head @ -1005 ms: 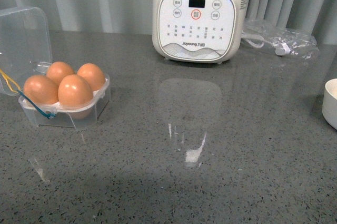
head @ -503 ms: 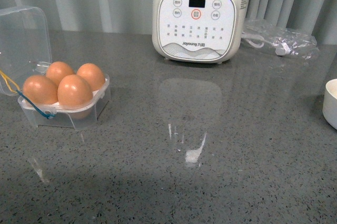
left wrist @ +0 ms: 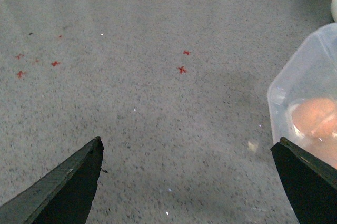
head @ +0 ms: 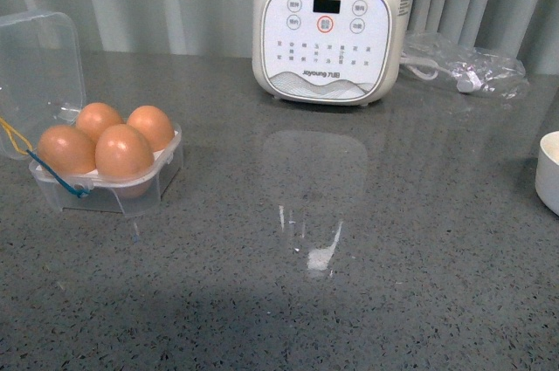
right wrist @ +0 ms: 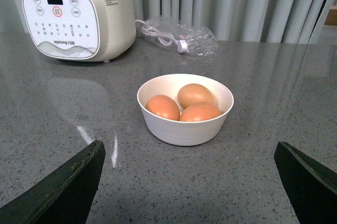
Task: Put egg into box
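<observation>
egg (head: 123,152): light, smooth, brittle; pinch softly across the middle
box (head: 105,199): all four cells full
left gripper (left wrist: 189,140): spread wide, empty
right gripper (right wrist: 189,143): spread wide, empty

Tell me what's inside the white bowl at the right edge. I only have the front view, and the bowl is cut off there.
Observer: The right wrist view shows three brown eggs lying in the white bowl.
Operator: Where's the right pincer?
Observer: The right pincer is open and empty. It faces that bowl without touching it.
Operator: And the left one?
Observer: The left pincer is open over the grey countertop, with the egg case off to one side of it.
</observation>
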Controlling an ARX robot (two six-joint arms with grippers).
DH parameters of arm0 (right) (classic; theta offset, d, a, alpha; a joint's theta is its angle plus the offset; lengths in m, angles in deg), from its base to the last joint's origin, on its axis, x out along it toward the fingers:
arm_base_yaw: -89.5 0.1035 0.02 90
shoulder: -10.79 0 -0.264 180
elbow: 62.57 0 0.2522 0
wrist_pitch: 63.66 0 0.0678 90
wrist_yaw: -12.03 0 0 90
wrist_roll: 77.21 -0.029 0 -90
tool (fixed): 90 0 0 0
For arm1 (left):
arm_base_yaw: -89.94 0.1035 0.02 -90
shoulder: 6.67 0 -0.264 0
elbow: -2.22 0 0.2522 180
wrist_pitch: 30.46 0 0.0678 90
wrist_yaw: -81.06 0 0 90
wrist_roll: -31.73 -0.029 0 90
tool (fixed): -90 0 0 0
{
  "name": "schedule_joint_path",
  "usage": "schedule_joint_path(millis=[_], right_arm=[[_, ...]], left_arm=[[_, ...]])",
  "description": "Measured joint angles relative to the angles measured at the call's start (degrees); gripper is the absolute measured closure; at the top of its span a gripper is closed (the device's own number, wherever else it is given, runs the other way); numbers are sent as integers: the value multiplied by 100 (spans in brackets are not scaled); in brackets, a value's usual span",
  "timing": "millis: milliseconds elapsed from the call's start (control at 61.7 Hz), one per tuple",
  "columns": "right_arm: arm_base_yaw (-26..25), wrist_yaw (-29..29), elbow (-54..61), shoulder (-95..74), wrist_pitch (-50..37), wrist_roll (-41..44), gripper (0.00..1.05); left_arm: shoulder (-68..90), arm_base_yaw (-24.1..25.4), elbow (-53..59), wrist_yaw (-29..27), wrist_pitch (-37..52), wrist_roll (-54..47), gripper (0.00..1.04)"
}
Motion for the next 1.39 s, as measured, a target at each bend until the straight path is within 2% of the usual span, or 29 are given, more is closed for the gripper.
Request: schedule_joint_path(millis=[276, 551, 1005, 1395], right_arm=[[0, 0, 0, 0, 0, 0, 7], [0, 0, 0, 0, 0, 0, 7], [0, 0, 0, 0, 0, 0, 7], [0, 0, 0, 0, 0, 0, 7]], left_arm=[[1486, 149, -935, -197, 433, -492, 7], [2203, 48, -1355, -251, 577, -699, 7], [2341, -669, -1523, -295, 597, -562, 7], [1578, -1681, -1250, -162, 98, -505, 7]])
